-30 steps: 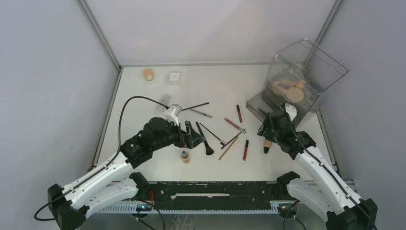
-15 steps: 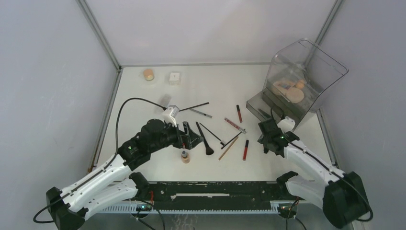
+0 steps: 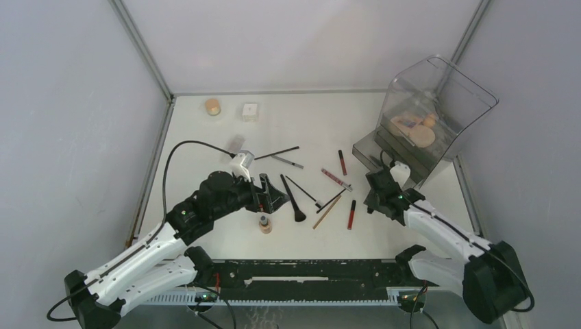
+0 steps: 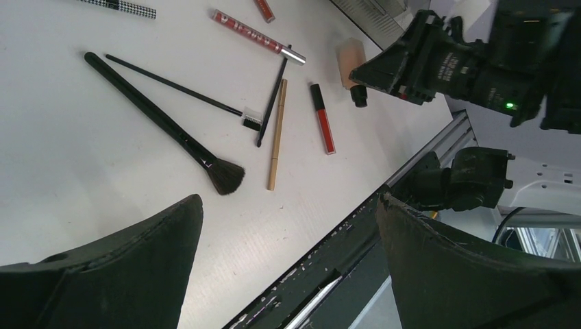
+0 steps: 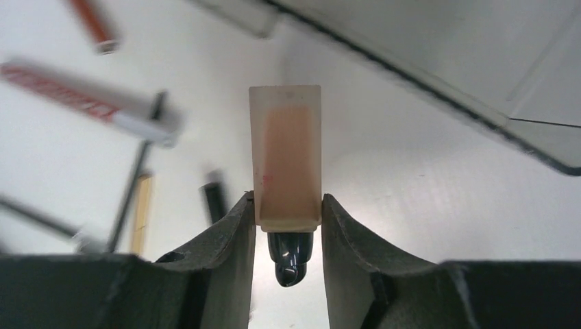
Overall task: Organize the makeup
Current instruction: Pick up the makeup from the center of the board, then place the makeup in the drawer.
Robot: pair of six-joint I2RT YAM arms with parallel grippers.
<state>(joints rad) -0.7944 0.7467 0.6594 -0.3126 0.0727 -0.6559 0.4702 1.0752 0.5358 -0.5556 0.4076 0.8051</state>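
My right gripper (image 5: 288,205) is shut on a tan bottle (image 5: 288,157) with a black cap; both fingers press its sides low over the table. In the top view the right gripper (image 3: 375,195) covers that bottle. The bottle also shows in the left wrist view (image 4: 351,60). My left gripper (image 3: 274,195) is open and empty, above a small tan bottle (image 3: 264,224). A black brush (image 3: 293,199), a tan pencil (image 3: 327,212) and a red lip tube (image 3: 351,214) lie between the arms.
The smoky clear organizer box (image 3: 428,110) stands at the back right with beige items inside. A beige compact (image 3: 213,107) and a white cube jar (image 3: 250,111) sit at the back left. More red tubes (image 3: 342,162) and thin pencils (image 3: 286,162) lie mid-table.
My right gripper has moved left and down onto the tan bottle, which lay in the open before, and now holds it. The left arm has barely moved.
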